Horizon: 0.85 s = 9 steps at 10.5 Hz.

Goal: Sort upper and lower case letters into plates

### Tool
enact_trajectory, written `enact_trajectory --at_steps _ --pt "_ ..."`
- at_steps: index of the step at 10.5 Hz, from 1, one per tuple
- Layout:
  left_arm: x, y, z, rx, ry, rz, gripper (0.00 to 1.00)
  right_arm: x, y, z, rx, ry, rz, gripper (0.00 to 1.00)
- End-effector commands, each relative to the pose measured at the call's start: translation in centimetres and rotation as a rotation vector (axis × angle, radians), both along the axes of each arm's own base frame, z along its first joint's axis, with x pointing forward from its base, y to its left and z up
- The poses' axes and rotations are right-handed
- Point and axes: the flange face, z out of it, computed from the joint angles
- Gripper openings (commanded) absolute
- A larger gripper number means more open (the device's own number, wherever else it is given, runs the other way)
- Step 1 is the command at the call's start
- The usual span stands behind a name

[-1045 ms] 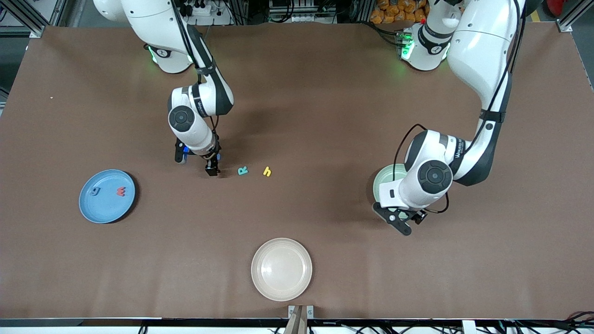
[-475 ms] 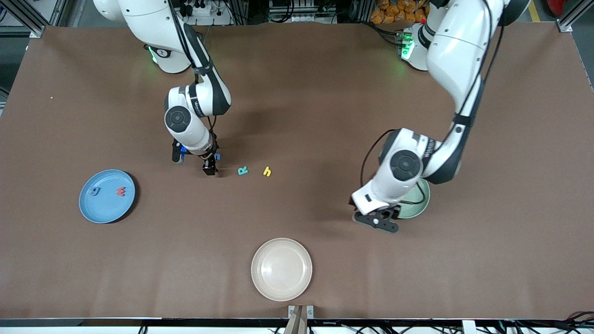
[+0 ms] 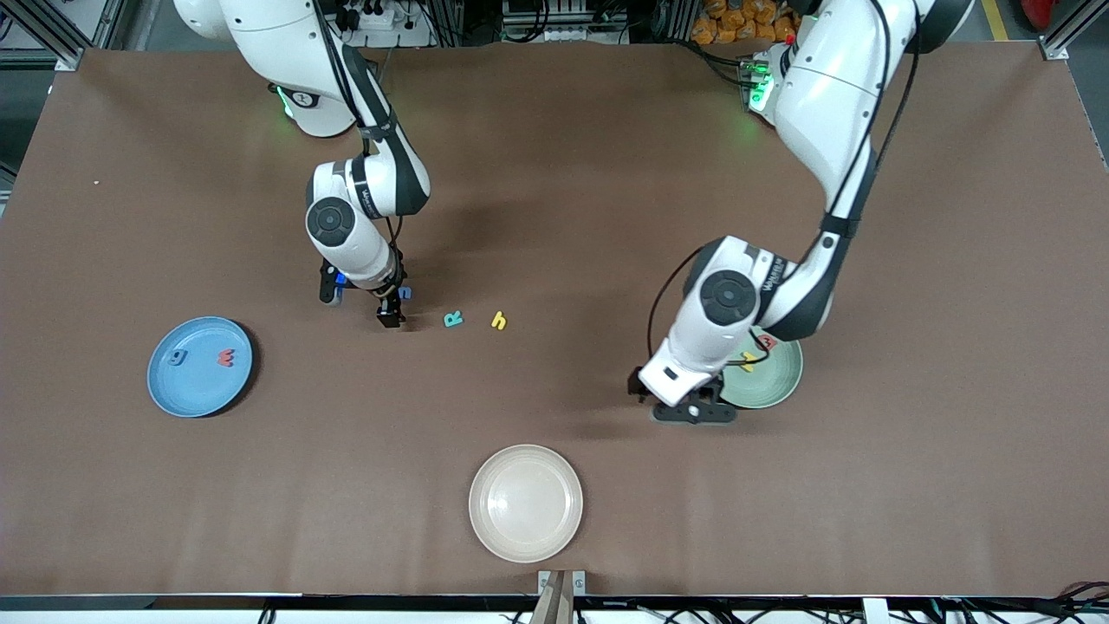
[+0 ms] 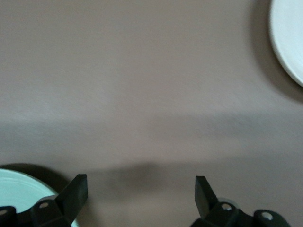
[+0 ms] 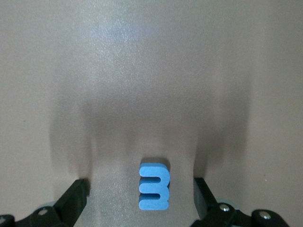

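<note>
The right gripper stands spread wide at the table with a blue letter lying between its fingers, untouched, while the left gripper, also wide and empty, hangs over bare table just beside the mint green plate.

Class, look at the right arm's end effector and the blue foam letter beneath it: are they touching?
Apart. In the right wrist view the blue foam letter lies on the table between the open fingers of the right end effector, with bare table visible on both sides.
</note>
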Motion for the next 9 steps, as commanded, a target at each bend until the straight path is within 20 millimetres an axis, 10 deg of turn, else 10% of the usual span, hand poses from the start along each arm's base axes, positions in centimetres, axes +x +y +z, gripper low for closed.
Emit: enact_trajectory --at_steps 1,2,9 --pt "0.1 0.3 0.3 0.004 -0.007 -0.041 1.0 -0.4 -0.6 0.3 0.017 -0.009 0.015 0.6" --pt "0.6 1.2 0.4 0.006 -0.009 -0.057 1.0 -0.5 -0.7 0.2 0.017 -0.004 0.07 0.01" --pt "0.7 1.3 0.1 0.0 -0.005 -0.059 1.0 0.0 -2.2 0.9 0.018 -0.011 0.122 0.0"
